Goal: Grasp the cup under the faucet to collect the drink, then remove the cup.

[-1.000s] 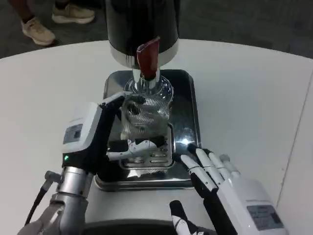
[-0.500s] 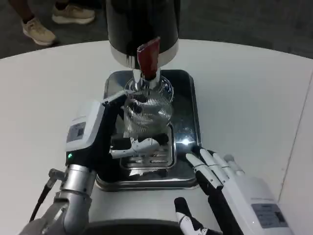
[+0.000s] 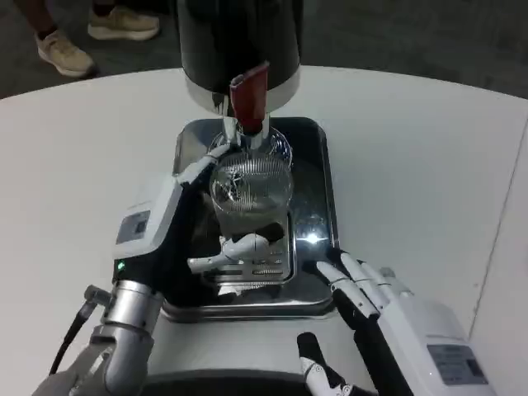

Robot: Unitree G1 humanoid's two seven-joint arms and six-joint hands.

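A clear ribbed plastic cup [image 3: 247,194] stands on the metal drip tray [image 3: 318,169], just below the faucet with its red lever [image 3: 249,97]. The faucet belongs to a black drink dispenser [image 3: 239,41] at the back of the tray. My left hand [image 3: 177,227] is letting go of the cup, with fingers along its left side and a thumb under its front. My right hand [image 3: 371,301] hovers open at the tray's front right corner, fingers spread and pointing up the table, touching nothing.
The tray has a slotted grate [image 3: 262,266] at its front. The round white table [image 3: 412,148] spreads wide on both sides. A person's feet in tan shoes [image 3: 62,51] stand on the dark floor beyond the far left edge.
My left hand has carried the cup back and up toward the faucet, and the cup now stands straighter under it. My right hand has barely moved.
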